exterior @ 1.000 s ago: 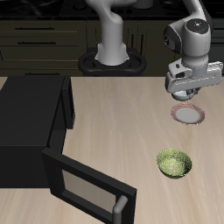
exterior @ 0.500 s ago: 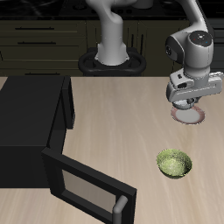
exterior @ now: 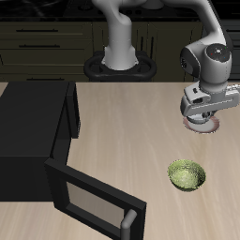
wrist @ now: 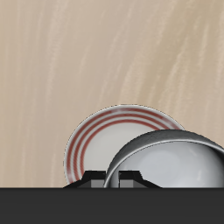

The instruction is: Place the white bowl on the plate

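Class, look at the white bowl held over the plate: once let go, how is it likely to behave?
The white bowl looks rigid, so it should probably keep its shape. Its pale inside is shiny, so it may be slippery on the plate. It seems narrower than the plate, but off-centre it might tilt over the rim. The gripper hangs low, so any drop looks short.

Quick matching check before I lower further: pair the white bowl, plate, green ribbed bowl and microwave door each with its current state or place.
1 white bowl
2 plate
3 green ribbed bowl
4 microwave door

a swung open
b alone, nearer the table's front edge
c held in the jaws of the gripper
d on the table, under the held bowl

Pairs: 1-c, 2-d, 3-b, 4-a
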Available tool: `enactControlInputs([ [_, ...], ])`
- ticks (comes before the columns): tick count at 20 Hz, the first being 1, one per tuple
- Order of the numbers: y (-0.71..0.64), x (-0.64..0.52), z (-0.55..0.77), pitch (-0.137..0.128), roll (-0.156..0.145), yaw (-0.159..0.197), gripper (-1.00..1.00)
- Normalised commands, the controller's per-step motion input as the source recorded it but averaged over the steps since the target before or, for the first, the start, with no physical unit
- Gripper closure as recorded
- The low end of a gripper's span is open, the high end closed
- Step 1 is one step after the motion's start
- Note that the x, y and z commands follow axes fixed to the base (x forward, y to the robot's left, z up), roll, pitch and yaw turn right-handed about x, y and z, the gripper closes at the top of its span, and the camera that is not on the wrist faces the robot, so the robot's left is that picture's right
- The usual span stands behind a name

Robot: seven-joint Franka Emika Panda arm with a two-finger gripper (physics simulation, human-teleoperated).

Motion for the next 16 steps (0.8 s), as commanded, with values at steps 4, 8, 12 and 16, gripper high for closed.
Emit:
enactControlInputs([
  [4,0.21,-0.32,-0.02,0.042,0.207,-0.11,-1.0],
  [8,0.06,-0.15,-0.04,0.074,0.077,-0.019,-1.0],
  [12,-0.02,-0.01,0.04,0.0,0.032,-0.009,-1.0],
  [16,-0.07,0.06,0.02,-0.012,-0.03,-0.001,-1.0],
])
